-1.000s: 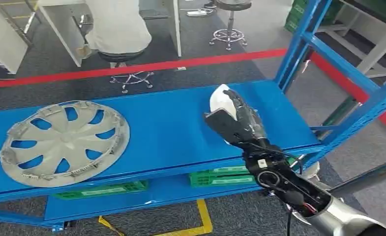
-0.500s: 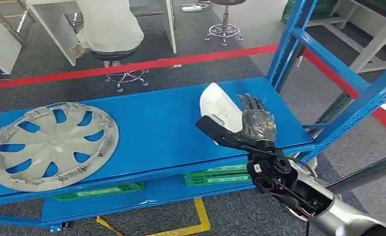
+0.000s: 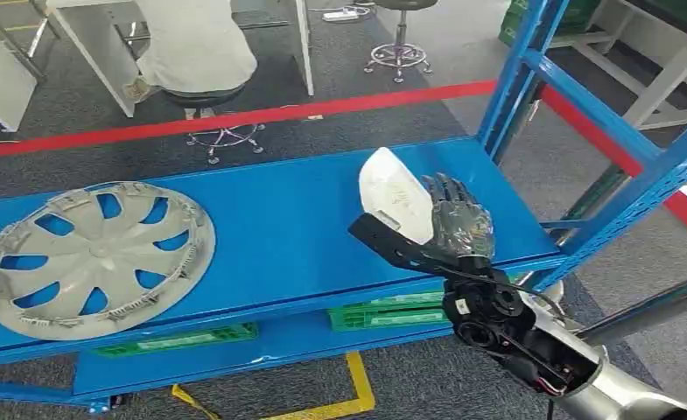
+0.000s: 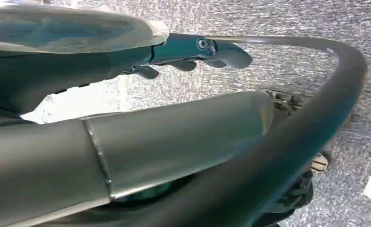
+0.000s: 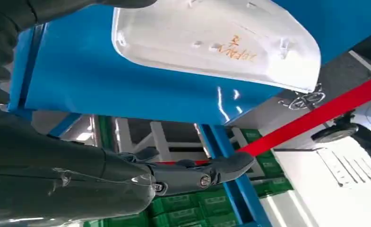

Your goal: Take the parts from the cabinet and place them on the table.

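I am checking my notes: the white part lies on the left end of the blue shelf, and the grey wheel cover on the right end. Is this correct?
No, the sides are swapped. In the head view the white part lies toward the right end of the blue shelf, and the grey wheel cover on the left end.

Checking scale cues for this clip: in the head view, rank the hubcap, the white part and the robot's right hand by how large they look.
1. hubcap, clearly largest.
2. white part and right hand look about alike; the hand is nearer the camera and overlaps the part, so I won't rank them.
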`<state>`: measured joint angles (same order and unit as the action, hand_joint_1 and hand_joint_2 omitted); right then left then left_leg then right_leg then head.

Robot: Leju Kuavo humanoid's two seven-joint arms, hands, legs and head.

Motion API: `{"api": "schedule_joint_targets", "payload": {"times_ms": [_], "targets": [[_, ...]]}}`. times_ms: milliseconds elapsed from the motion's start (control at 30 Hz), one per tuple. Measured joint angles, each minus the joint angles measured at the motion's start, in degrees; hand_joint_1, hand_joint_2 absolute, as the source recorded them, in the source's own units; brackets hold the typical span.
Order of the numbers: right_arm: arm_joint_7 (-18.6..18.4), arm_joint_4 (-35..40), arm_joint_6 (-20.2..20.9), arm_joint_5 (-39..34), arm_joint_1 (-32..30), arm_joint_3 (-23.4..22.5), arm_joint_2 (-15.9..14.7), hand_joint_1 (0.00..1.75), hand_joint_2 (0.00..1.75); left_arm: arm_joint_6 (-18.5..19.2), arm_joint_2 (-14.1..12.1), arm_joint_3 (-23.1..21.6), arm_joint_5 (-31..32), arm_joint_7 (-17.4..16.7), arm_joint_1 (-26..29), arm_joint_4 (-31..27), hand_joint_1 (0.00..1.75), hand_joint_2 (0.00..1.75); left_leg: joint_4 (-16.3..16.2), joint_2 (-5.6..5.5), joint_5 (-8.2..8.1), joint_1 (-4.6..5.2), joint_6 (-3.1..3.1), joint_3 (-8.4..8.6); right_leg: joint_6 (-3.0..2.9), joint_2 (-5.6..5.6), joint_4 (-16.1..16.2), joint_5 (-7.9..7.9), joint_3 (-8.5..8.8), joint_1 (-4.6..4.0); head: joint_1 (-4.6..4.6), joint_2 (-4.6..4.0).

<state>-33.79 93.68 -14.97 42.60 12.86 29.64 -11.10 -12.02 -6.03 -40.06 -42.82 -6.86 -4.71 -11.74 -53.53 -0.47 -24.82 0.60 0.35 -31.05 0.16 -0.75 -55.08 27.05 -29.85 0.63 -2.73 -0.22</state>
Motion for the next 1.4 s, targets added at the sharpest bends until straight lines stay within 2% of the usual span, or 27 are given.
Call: {"api": "schedule_joint_targets", "payload": {"times_ms": [133,333,400,633,867,1167,1400], "targets": [[0.0,0.2,0.2,0.0,-0.1,0.0,0.0,0.0,1.75,0.0,0.0,0.0,0.0,0.0,0.0,0.0,0.0,0.0,0.0,0.0,0.0,0.0,0.0,0.0,0.0,0.0,0.0,0.0,0.0,0.0,0.0,0.0],[-0.3,0.2,6.4,-6.9,-0.1,0.2,0.0,0.0,1.75,0.0,0.0,-0.1,-0.2,-0.5,-0.1,0.0,0.0,0.0,0.0,0.0,-0.01,0.0,0.0,0.0,0.0,0.0,0.0,0.0,0.01,-0.02,0.0,0.0],[0.3,-0.3,7.1,-9.7,-0.1,0.4,0.0,0.0,1.75,0.0,0.0,-0.2,-0.2,-0.8,-0.3,0.0,0.0,0.0,0.0,-0.01,-0.01,0.0,0.0,-0.01,0.0,0.01,0.0,0.0,0.01,-0.02,0.0,0.0],[4.7,-4.9,6.9,-16.3,1.1,0.4,0.0,0.0,1.75,0.4,-0.1,-1.5,0.2,-1.3,-1.0,0.0,0.0,0.0,0.0,-0.01,0.0,0.0,0.0,-0.01,0.0,0.03,0.0,0.0,0.03,-0.03,0.0,0.0],[5.1,-7.5,6.8,-17.1,1.7,0.1,0.0,0.0,1.75,0.4,-0.1,-1.5,0.2,-1.3,-1.1,0.0,0.0,0.0,0.0,-0.02,-0.01,0.0,-0.01,-0.01,0.0,0.04,0.0,0.0,0.02,-0.02,0.0,0.0],[8.0,-11.6,5.4,-23.7,3.0,-0.4,-0.3,0.0,1.75,0.7,-0.2,-2.4,-0.1,-1.6,-1.3,0.0,0.0,0.0,0.0,-0.01,-0.01,0.0,-0.01,-0.01,0.0,0.05,0.0,0.0,0.02,-0.02,0.0,0.0],[7.3,-13.5,3.6,-23.3,3.2,-0.4,-0.5,0.0,1.75,0.7,-0.3,-3.0,-0.2,-1.6,-1.3,0.0,0.0,0.0,0.0,-0.01,-0.01,0.0,-0.01,-0.01,0.0,0.04,0.0,0.0,0.02,-0.02,0.0,0.0]]}}
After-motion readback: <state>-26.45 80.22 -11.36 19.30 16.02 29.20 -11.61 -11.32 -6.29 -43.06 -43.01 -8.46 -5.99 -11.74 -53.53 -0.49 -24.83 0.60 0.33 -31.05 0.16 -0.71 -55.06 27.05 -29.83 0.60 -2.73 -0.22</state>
